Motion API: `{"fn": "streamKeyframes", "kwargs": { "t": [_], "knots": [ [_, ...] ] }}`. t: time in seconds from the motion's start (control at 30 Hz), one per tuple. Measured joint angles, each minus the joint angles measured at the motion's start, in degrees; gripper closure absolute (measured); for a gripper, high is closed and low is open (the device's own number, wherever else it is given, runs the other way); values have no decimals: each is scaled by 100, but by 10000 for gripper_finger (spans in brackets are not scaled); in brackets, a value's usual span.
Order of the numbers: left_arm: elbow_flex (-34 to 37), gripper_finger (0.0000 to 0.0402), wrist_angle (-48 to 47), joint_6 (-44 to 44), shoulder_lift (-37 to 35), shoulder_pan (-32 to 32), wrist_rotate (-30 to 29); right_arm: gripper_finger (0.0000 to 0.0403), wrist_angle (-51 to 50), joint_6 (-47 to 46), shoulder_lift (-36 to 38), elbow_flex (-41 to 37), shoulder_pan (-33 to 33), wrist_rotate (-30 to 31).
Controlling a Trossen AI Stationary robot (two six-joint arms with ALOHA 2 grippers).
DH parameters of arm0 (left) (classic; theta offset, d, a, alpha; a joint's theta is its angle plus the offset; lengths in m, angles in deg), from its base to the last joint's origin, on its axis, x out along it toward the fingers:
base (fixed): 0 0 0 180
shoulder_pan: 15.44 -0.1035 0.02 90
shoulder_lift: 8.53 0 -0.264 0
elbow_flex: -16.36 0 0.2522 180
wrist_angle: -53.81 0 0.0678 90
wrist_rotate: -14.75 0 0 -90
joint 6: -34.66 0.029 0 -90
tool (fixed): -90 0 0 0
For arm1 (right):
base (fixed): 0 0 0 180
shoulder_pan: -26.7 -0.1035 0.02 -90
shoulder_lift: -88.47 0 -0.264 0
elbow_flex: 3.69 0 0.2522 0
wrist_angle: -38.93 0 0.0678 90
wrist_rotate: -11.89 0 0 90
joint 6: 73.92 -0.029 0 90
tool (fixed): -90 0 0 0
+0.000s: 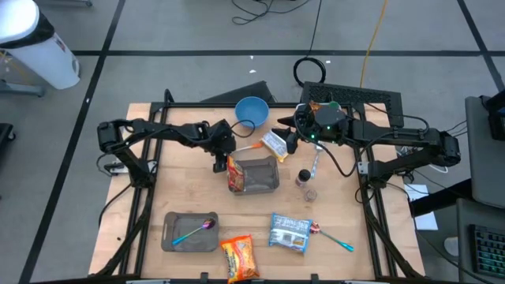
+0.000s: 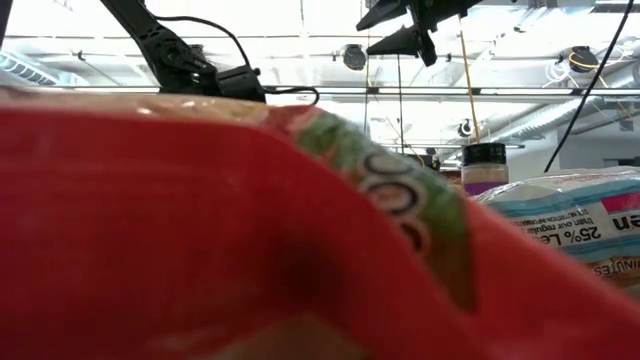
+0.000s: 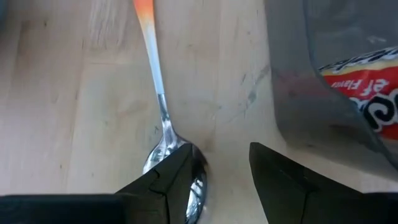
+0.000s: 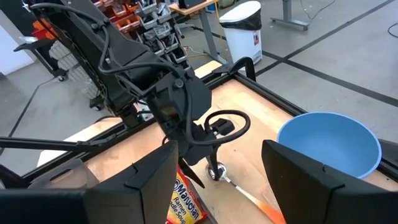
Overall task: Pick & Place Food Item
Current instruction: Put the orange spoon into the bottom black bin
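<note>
High view is showing the left hand [image 1: 218, 164] hanging low over the wooden bench [image 1: 142, 197], just beside the grey tray [image 1: 264, 180] in which a red ramen packet [image 1: 235, 172] is lying against the wall nearest that hand. Its fingers are standing apart with nothing between them; in the left wrist view the bowl of an orange-handled spoon [image 3: 163, 134] is lying just under one fingertip, and the tray wall with the packet's red print is sitting just beyond the other. Judging by that, the packet is sitting in the tray as the placed food item, and the hand is probably parked clear of it rather than reaching for the spoon, though which I cannot settle.

Right hand [image 1: 290, 143] is waiting near the far side of the bench, fingers wide apart and empty, close to a small yellow snack packet [image 1: 274, 143] and the blue bowl [image 1: 252, 111].

Nearer the front edge, a second grey tray [image 1: 183, 238] is holding a colourful spoon [image 1: 196, 229]; another orange ramen packet [image 1: 239, 257] and a blue-white food pouch [image 1: 289, 233] are lying beside it, with a spice jar [image 1: 304, 177] standing between the two groups.

Bench is pale wood in a black frame, standing on a grey floor crossed by dark lines, with cables trailing behind and a white bin [image 1: 35, 47] off at one corner.
</note>
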Motion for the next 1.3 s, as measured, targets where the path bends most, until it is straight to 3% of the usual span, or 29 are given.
{"fn": "streamKeyframes", "kwargs": {
  "t": [0.23, 0.6, 1.03, 1.3],
  "knots": [
    [0, 257, -67, -24, 2, -9, -345, 177, -1, -19, 0, 0, 1, 8],
    [26, 394, -369, -360, 26, -96, -468, 177, -1, 39, 0, 0, 1, 8],
    [20, 385, -897, -647, -342, -127, -38, 177, -3, 62, 0, 0, 2, 10],
    [9, 353, -881, -336, -926, -169, -787, 177, -4, 64, 0, 1, 62, 6]
  ]
}}
